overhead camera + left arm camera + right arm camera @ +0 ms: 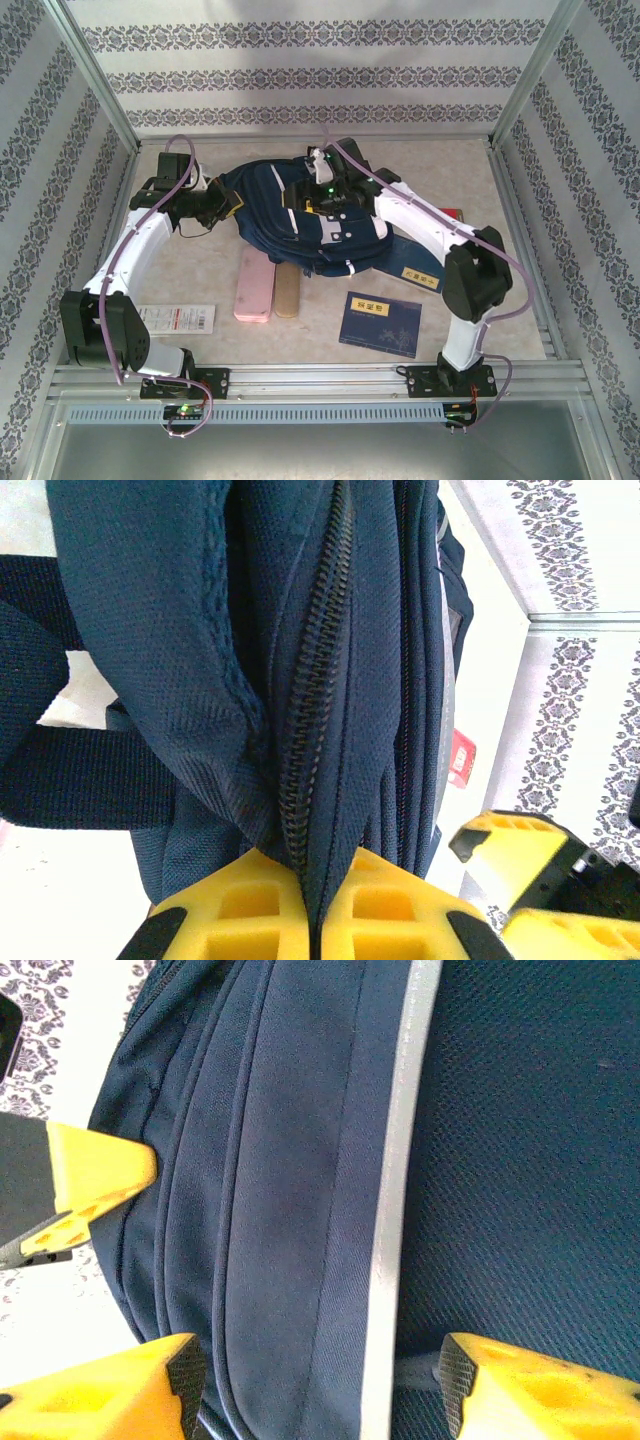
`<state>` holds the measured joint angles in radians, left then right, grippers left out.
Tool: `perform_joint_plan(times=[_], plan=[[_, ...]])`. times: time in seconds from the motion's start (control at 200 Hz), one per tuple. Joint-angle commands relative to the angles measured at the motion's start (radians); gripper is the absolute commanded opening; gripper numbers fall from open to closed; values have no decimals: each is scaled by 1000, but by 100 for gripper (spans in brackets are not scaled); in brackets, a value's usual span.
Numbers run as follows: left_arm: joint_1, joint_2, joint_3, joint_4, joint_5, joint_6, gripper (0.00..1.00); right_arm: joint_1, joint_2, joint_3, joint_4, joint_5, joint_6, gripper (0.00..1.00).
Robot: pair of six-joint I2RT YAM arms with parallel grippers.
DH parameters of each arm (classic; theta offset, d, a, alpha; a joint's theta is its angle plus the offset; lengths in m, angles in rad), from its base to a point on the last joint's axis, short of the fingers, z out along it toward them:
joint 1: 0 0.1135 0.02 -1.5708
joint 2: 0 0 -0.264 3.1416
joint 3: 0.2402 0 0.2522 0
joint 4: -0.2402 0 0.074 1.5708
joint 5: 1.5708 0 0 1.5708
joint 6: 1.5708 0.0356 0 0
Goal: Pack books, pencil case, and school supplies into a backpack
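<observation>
The backpack (300, 215) is lying flat in the middle of the bench (200, 270), front panel facing up. Its long axis is running diagonally, from the far-left end toward the near-right end, and the strap end is pointing at the left arm. There the left pincer (318, 880) is squeezing fully shut on a fold of fabric beside the zip (310, 710). The right pincer (318, 1360) is hanging over the front panel with jaws spread wide, straddling the white stripe (395, 1160) and holding nothing.

The main risk is coming from the left side's thin bite: a sideways pull is likely to slip the cloth free. The right pincer is also risking a close on a pocket seam instead of the zip lip, hoisting the whole bag. A navy book (380, 322) and a pink case (254, 285) are waiting nearby; a dragged bag could shove them
</observation>
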<state>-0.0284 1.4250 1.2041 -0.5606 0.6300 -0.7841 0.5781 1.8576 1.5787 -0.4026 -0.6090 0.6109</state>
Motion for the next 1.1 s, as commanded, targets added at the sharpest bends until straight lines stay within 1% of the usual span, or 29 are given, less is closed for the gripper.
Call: perform_joint_plan(times=[0.0, 0.115, 0.27, 0.305, 0.355, 0.375, 0.38, 0.41, 0.465, 0.525, 0.68, 0.829, 0.899, 0.969, 1.094], plan=[[-18, -9, 48, 53, 65, 32, 0, -1, 48, 57, 23, -99, 20, 65], [-19, -5, 54, 51, 66, 37, 0, 4, 77, 59, 36, -122, 35, 64], [-19, 5, 54, 59, 68, 39, 0, 4, 95, 23, 136, -195, 103, 60], [-19, 7, 52, 60, 68, 39, 0, 3, 97, 14, 159, -212, 119, 57], [-19, 13, 54, 62, 68, 43, 0, 1, 96, -7, 200, -239, 148, 49], [-19, 16, 55, 61, 67, 44, 0, 1, 93, -19, 232, -252, 168, 46], [-19, 16, 56, 61, 67, 45, 0, 0, 91, -25, 247, -260, 179, 44], [-19, 21, 59, 59, 64, 52, 0, -1, 87, -48, 295, -282, 209, 40], [-19, 27, 67, 53, 60, 63, 0, -2, 82, -80, 369, -321, 261, 37], [-19, 36, 77, 49, 62, 72, 0, 0, 82, -88, 392, -342, 282, 36], [-20, 39, 89, 54, 82, 81, 0, -1, 95, -69, 252, -300, 186, 37], [-22, 32, 89, 56, 95, 86, 0, -11, 129, -74, 258, -297, 190, 36], [-26, 35, 87, 59, 96, 88, 0, -7, 152, -71, 299, -332, 210, 35], [-29, 40, 82, 64, 101, 89, 0, 0, 167, -69, 333, -361, 229, 27], [-30, 49, 84, 55, 97, 99, 0, 1, 154, -77, 369, -369, 240, 9]])
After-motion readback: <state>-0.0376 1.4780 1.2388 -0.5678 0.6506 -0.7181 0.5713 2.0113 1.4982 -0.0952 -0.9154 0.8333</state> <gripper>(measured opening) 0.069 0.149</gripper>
